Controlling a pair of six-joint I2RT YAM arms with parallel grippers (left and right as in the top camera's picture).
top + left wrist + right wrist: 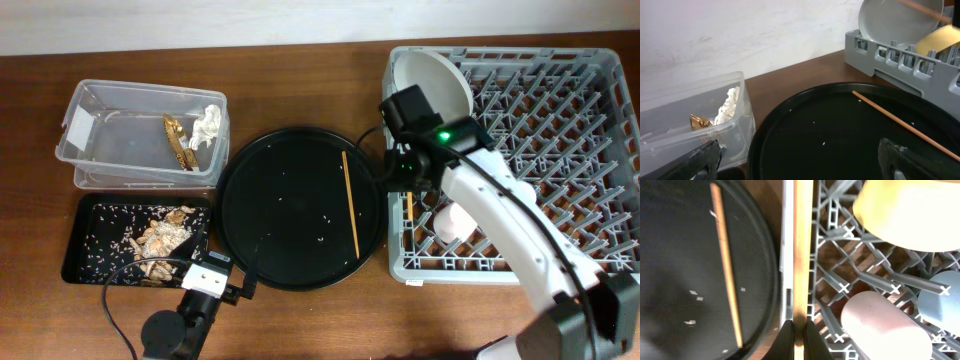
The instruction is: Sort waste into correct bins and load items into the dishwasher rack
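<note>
Clamped in the right tool (795,330): one chopstick (800,250), pinched partway along between the two fingertips. Points straight away from the tool, with the long axis along the left wall of the rack (786,245), over the rim and not yet inside. Probably needs only a small shift sideways toward the pegs, then a lowering between them. Hard to tell from the wrist view how high above the rim it hangs.

Just inside that wall, close together: pink cup (880,322), blue cup (940,300) and yellow bowl (910,215). So little free room there; better to keep the stick parallel to the wall while going down. Further along the same wall, in the far left corner, the plate (430,80), standing on edge.

On the round tray (290,215), the second chopstick (350,200). Lies nearly parallel to the held one, just on the other side of the rim, toward the left arm's side. Much nearer to the right arm than to the left one, so seems a job for the right arm once its tool is free.

Left tool (800,160) wide apart and empty, well above the near edge of the round tray.

In the tub (90,110), tissue (207,125) and wrapper (177,140); in the black tray (80,230), the scraps (160,240). Nothing loose on the desk (300,90) itself.
</note>
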